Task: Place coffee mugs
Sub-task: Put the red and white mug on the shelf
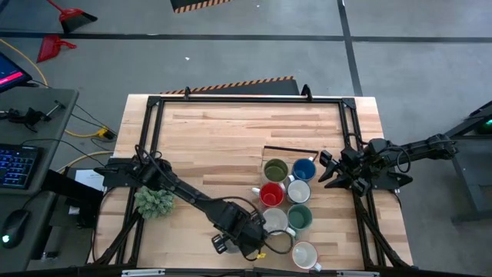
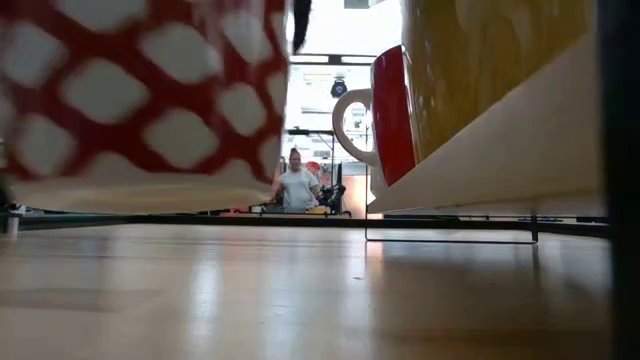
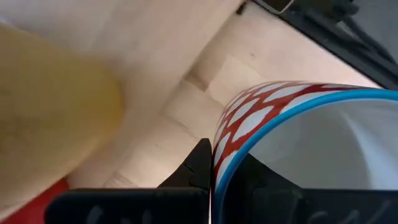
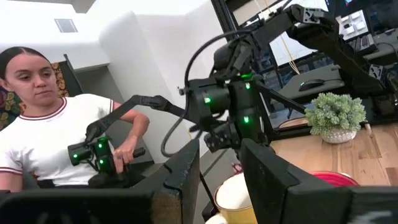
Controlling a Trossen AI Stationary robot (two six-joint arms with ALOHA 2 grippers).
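We see the left tool (image 1: 260, 228) clenched on the rim of the red-and-white mug (image 3: 292, 137) beside the red mug (image 1: 271, 195), the right tool (image 1: 329, 169) released near the blue mug (image 1: 304, 169).

we find a robotics lab: a wooden table (image 1: 231, 131) in a black frame on a grey concrete floor (image 1: 231, 58) with hazard tape (image 1: 238, 85), a keyboard (image 1: 15, 165) alongside, and a seated person (image 4: 43, 137) gripping control handles.

Wood table (image 1: 223, 131): approx. 7 mugs (image 1: 286, 201), plant (image 1: 154, 201).
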